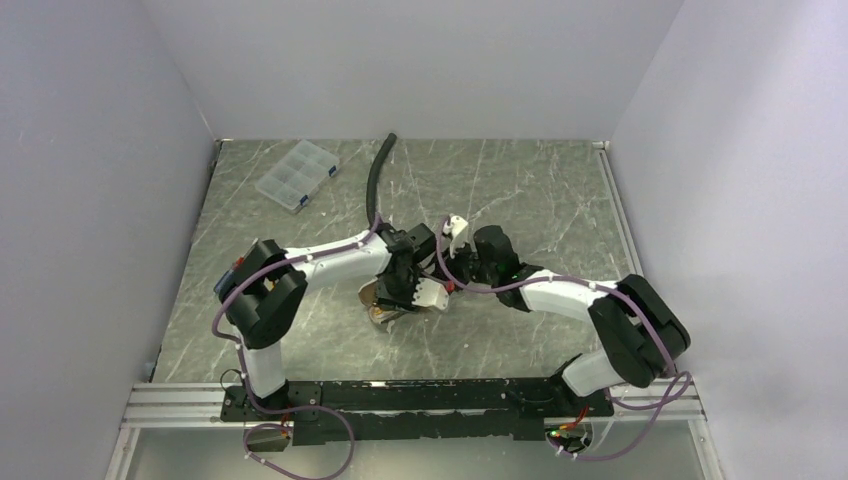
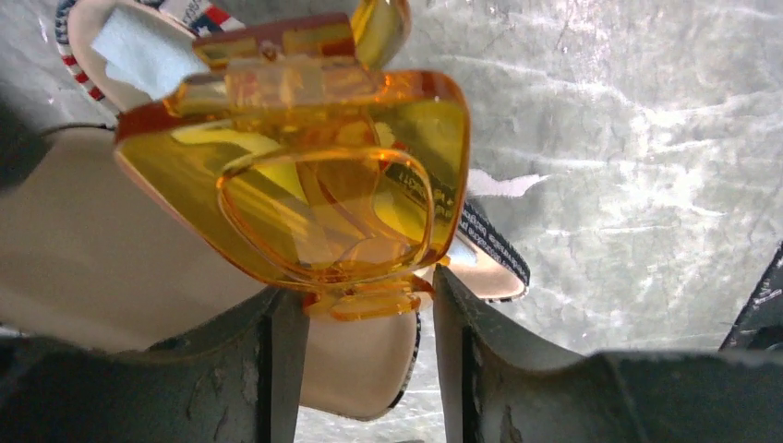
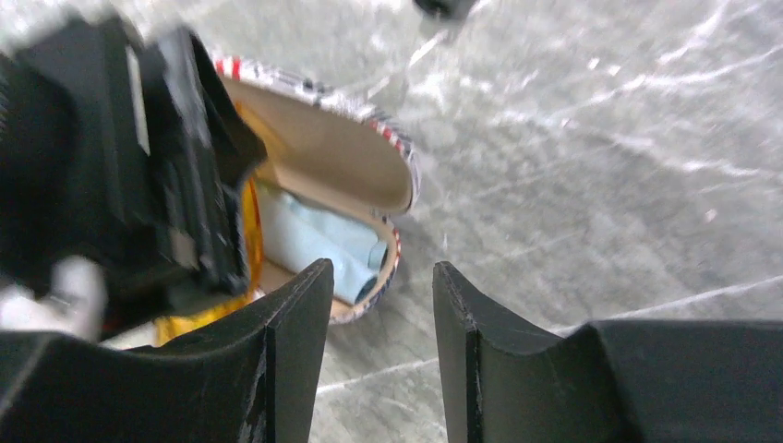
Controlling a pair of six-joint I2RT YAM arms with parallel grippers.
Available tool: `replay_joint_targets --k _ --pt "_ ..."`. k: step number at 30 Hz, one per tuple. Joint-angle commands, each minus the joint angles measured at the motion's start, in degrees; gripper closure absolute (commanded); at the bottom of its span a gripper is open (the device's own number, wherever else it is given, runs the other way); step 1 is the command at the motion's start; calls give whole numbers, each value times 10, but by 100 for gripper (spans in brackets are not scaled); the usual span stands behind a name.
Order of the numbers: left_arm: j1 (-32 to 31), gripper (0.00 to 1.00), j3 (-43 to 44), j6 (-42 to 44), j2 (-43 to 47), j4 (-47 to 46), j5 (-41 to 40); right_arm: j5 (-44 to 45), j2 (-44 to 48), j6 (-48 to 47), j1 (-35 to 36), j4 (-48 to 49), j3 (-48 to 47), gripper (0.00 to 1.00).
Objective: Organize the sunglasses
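Observation:
The sunglasses are folded, with translucent amber lenses, and fill the middle of the left wrist view. My left gripper is shut on their lower edge and holds them over an open case with a beige lining and a striped rim. From above, the left gripper hovers over that case at the table's centre. My right gripper is open just right of the case, with the end of the case and bare table showing between its fingers. A light-blue cloth lies inside the case beside the amber sunglasses.
A clear plastic compartment box sits at the back left. A black hose curves in from the back toward the left wrist. White walls close off three sides, and a metal rail runs along the near edge.

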State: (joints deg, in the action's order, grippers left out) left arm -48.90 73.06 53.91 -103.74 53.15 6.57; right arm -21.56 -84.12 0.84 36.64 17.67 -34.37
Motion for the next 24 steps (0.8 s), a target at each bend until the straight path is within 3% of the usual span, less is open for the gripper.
replay_joint_targets --k 1,8,14,24 --pt "-21 97 -2 -84 -35 22 -37 -23 49 69 -14 95 -5 52" --pt "-19 97 -4 -129 -24 0 -43 4 23 107 -33 66 -13 56" --pt "-18 97 3 -175 -13 -8 -50 -35 23 153 -60 79 1 56" --pt "-9 97 -25 -214 27 -49 -59 54 -2 206 -74 -14 -13 59"
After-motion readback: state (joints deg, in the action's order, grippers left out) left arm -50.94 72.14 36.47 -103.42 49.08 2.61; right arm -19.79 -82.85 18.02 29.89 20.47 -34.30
